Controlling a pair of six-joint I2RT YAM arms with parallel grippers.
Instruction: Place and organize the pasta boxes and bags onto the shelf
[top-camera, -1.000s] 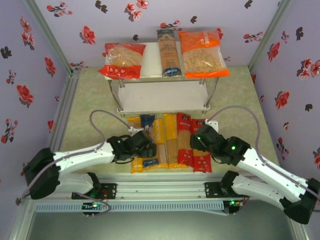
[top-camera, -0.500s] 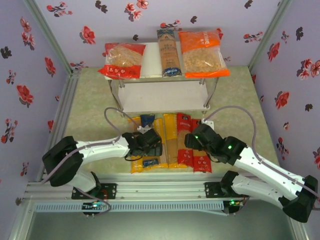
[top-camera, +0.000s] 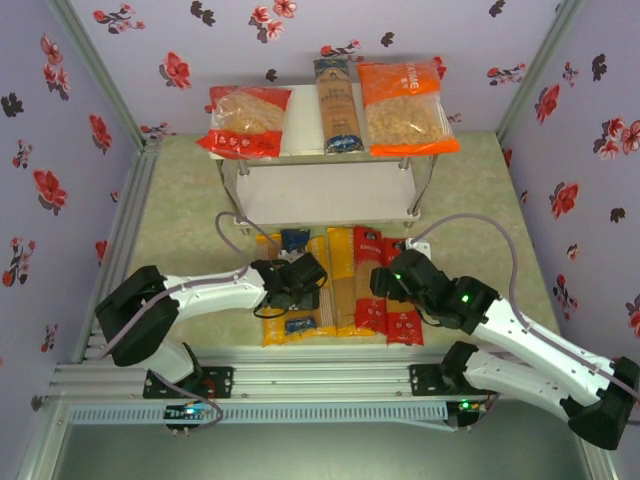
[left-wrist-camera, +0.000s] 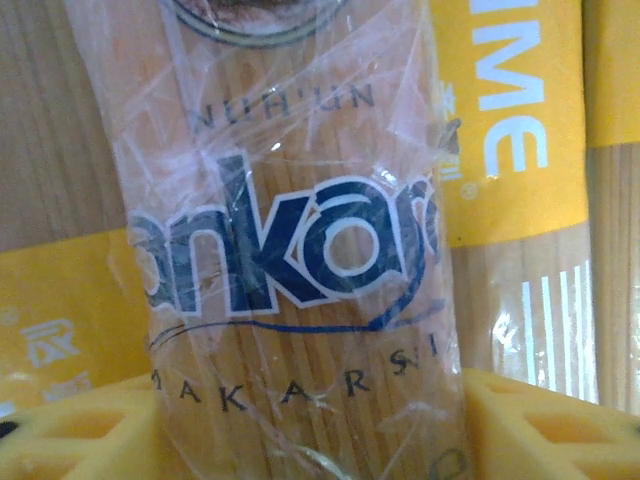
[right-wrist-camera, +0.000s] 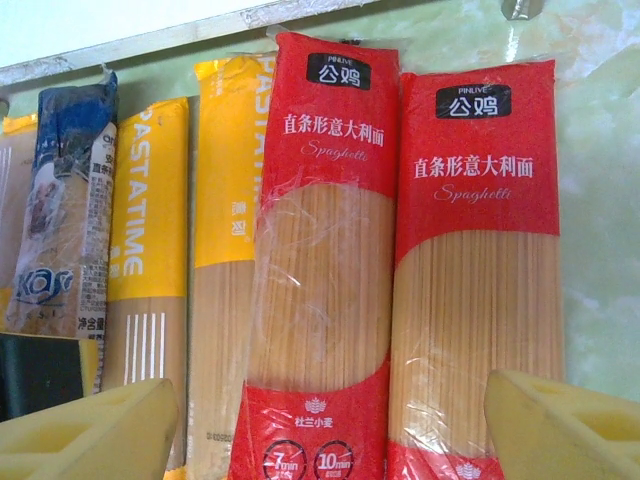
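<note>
Looking down on a green table (top-camera: 180, 200): shelf (top-camera: 325, 192) at the far middle, lower tier bare. The top tier carries three packages side by side: red-ended bag (top-camera: 245, 122) on the left, shelved spaghetti (top-camera: 337, 105) in the middle, orange bag (top-camera: 405, 107) on the right. Left arm (top-camera: 200, 295) and right arm (top-camera: 520, 330) both extend over a row of six long packs lying flat on the table just in front of the shelf, packed side by side, long axes pointing at the shelf. Row from the left: orange-yellow pack (top-camera: 271, 332), blue pack (top-camera: 294, 239), PASTATIME pack (right-wrist-camera: 148, 230), plain yellow pack (right-wrist-camera: 225, 200), left red pack (right-wrist-camera: 325, 250), right red pack (right-wrist-camera: 480, 250). Left gripper (top-camera: 300, 278) is down on the blue pack at about mid-length. Its wrist view shows a yellow finger (left-wrist-camera: 70, 440) on each side of the clear wrap, right at the pack's edges. Can't tell whether it's clamped or just straddling. Right gripper (top-camera: 388, 282) sits over the red packs with jaws spread wide, gripping nothing. Both of its fingers (right-wrist-camera: 90, 430) are over the red packs.
</note>
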